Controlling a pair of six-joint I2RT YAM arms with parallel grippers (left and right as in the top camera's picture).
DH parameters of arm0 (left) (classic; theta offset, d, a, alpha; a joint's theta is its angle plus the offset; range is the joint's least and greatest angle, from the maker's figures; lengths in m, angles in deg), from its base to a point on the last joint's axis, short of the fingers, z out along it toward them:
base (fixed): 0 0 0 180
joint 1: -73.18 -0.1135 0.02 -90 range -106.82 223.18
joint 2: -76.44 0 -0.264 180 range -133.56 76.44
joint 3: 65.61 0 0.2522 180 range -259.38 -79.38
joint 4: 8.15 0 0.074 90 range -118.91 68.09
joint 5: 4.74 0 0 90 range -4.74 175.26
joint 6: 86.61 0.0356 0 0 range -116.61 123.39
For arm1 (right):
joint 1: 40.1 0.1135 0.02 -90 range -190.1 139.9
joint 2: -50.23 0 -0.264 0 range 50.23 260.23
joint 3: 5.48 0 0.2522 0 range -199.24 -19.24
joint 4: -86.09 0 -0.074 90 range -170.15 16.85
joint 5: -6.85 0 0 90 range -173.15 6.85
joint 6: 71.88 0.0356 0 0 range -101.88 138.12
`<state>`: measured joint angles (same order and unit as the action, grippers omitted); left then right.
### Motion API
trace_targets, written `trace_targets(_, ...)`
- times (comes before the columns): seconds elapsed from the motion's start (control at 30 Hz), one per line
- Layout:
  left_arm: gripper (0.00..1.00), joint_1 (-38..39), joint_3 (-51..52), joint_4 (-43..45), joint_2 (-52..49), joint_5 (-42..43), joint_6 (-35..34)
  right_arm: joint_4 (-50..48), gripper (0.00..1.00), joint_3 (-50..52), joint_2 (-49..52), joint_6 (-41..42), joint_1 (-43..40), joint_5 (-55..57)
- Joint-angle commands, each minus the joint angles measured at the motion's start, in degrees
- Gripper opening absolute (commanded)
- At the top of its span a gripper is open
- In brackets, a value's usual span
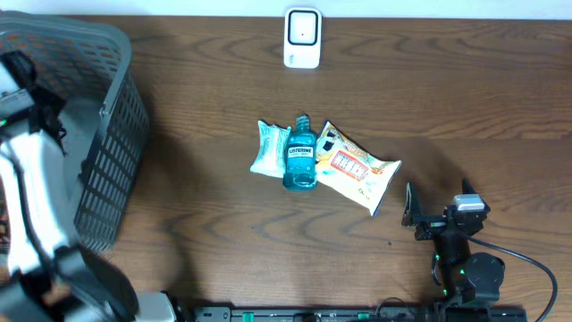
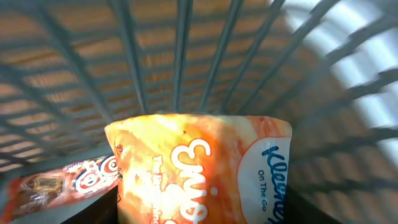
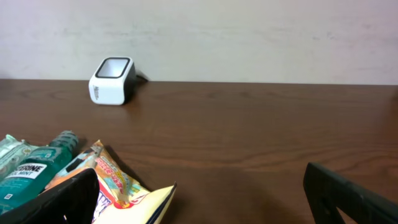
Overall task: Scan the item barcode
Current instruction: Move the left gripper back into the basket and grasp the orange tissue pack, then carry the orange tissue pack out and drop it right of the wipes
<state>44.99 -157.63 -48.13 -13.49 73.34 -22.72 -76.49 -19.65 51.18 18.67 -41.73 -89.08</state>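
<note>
**Two arms at a scanning table; one packet gripped inside the basket**

At far left, the grey slatted basket [image 1: 107, 134] stands on the wooden table [image 1: 447, 89], and the white left arm [image 1: 31, 179] reaches down into it. From the left wrist camera, the left gripper [image 2: 204, 208] is clamped on an orange-and-white Kleenex packet [image 2: 199, 168]. Dark finger edges press against both flanks of the packet at the bottom of the view. The packet stands upright close to the lens, with the basket's bars behind it. A second printed packet [image 2: 56, 183] lies low to its left on the basket floor.

At the table's centre, three items lie in a row. A pale green-and-white packet [image 1: 268, 148] is on the left. A blue Listerine bottle [image 1: 300, 156] lies on its side in the middle, touching both neighbours. A yellow snack packet [image 1: 357, 168] is on the right, angled toward the near right.

The white scanner [image 1: 302, 38] sits at the far edge of the table, well apart from this row.

At lower right, the right gripper [image 3: 202, 193] hangs well above bare wood with its fingers spread wide and nothing between them. It is near the snack packet but not touching it.
</note>
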Motion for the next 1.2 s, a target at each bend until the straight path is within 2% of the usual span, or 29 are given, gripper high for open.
trace_targets(0.0,0.58,0.0,-0.4,-3.5,11.2,10.9,-4.1,0.2,0.99,0.1,-0.3,-0.9,0.2,0.0)
trace_targets(0.03,0.58,0.0,-0.4,-4.5,15.6,17.1,-6.3,0.2,0.99,0.1,-0.3,-0.9,0.2,0.0)
trace_targets(0.07,0.58,0.1,-0.4,-4.7,17.1,19.9,-7.1,0.2,0.99,0.1,-0.3,-0.9,0.2,0.0)
trace_targets(0.1,0.58,0.9,-0.4,-4.8,21.5,27.6,-8.7,0.2,0.99,0.1,-0.3,-0.9,0.2,0.0)
trace_targets(0.17,0.58,4.2,-0.4,-4.9,26.9,35.9,-11.7,0.2,0.99,0.1,-0.3,-0.9,0.2,0.0)
trace_targets(0.23,0.58,9.1,-0.3,-4.9,29.9,38.5,-13.2,0.2,0.99,0.1,-0.3,-0.9,0.2,0.0)
trace_targets(0.3,0.58,19.5,-0.3,-5.0,31.7,36.8,-13.6,0.2,0.99,0.1,-0.3,-0.9,0.2,0.0)
trace_targets(0.4,0.58,36.2,0.6,-5.0,29.4,27.4,-13.7,0.2,0.99,0.1,-0.3,-0.9,0.2,0.0)
trace_targets(0.47,0.58,42.7,0.8,-5.0,26.8,22.7,-14.6,0.2,0.99,0.1,-0.3,-0.9,0.2,0.0)
trace_targets(0.5,0.58,47.7,0.8,-4.8,23.9,19.7,-15.2,0.2,0.99,0.1,-0.3,-0.9,0.2,0.0)
trace_targets(0.6,0.58,56.3,0.8,-2.6,16.6,17.2,-15.2,0.2,0.99,0.1,-0.3,-0.9,0.2,0.0)
trace_targets(0.67,0.58,62.9,0.8,2.7,7.5,17.2,-15.2,0.2,0.99,0.1,-0.3,-0.9,0.2,0.0)
trace_targets(0.9,0.58,72.2,0.8,21.1,-15.3,17.2,-15.6,0.2,0.99,0.1,-0.3,-0.9,0.2,0.0)
trace_targets(1.1,0.58,74.9,0.8,31.3,-25.5,16.3,-14.5,0.2,0.99,0.1,-0.3,-0.9,0.2,0.0)
trace_targets(1.17,0.58,75.2,0.8,31.4,-27.1,13.6,-14.2,0.2,0.99,0.1,-0.3,-0.9,0.2,0.0)
